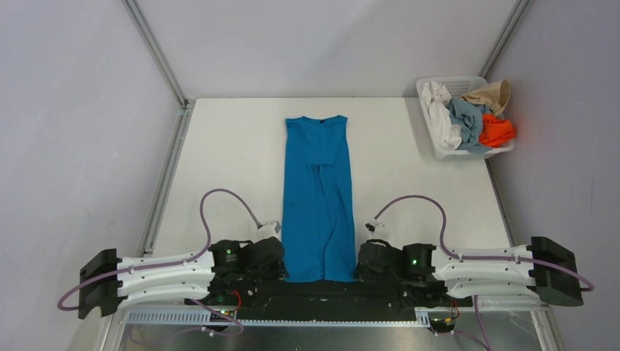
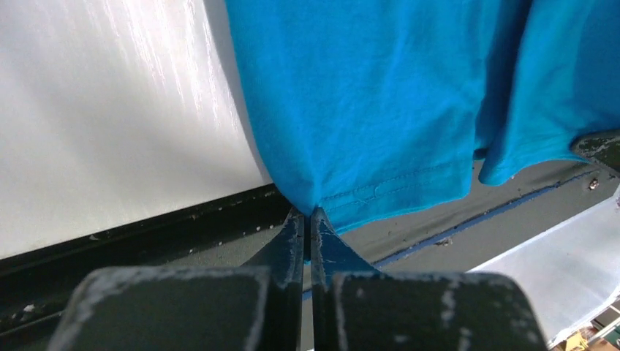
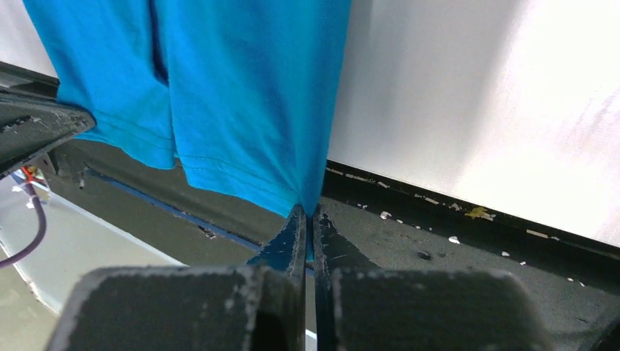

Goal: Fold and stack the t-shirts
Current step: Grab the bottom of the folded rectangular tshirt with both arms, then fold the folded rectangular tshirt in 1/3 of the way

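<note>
The cerulean blue t-shirt [image 1: 318, 194] lies as a long narrow strip down the middle of the white table, collar at the far end, hem hanging over the near edge. My left gripper [image 2: 308, 213] is shut on the hem's left corner [image 2: 322, 197]. My right gripper [image 3: 308, 210] is shut on the hem's right corner [image 3: 296, 194]. In the top view the left gripper [image 1: 281, 267] and the right gripper [image 1: 360, 267] flank the hem. White [image 1: 442, 117], grey-blue [image 1: 468, 117], tan [image 1: 493, 93] and orange [image 1: 497, 130] shirts are piled in the basket.
The white lattice basket [image 1: 439, 152] stands at the table's far right corner. A dark strip [image 2: 183, 227] runs along the table's near edge under the hem. Grey walls with metal posts close the far side.
</note>
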